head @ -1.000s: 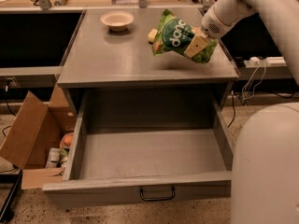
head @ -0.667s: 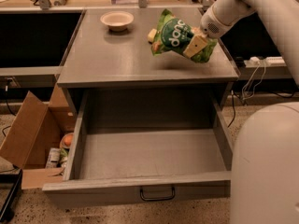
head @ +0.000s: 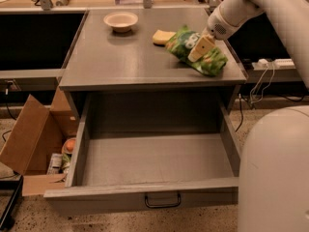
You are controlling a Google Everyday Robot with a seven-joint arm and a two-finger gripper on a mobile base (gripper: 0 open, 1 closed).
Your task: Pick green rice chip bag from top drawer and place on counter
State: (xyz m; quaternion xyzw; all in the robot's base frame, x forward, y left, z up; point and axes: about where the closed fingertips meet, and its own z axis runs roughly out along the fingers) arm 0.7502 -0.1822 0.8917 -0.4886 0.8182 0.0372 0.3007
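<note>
The green rice chip bag [head: 211,63] lies on the right part of the grey counter [head: 120,62], close to its right edge. My gripper [head: 198,54] reaches in from the upper right and is open over the bag, with one pale finger [head: 203,46] across its top. The top drawer [head: 145,190] is pulled wide open below the counter, and its grey floor is bare. The dark wire handle [head: 162,201] shows on its front.
A yellow sponge [head: 163,36] lies just left of the bag. A pale bowl [head: 120,21] stands at the counter's back left. A brown cardboard box [head: 29,134] with clutter sits on the floor at left. My white base [head: 275,173] fills the lower right.
The bag was held tilted above the counter; now it has come down and lies on the counter's right side, next to the sponge, with my gripper open above it.
</note>
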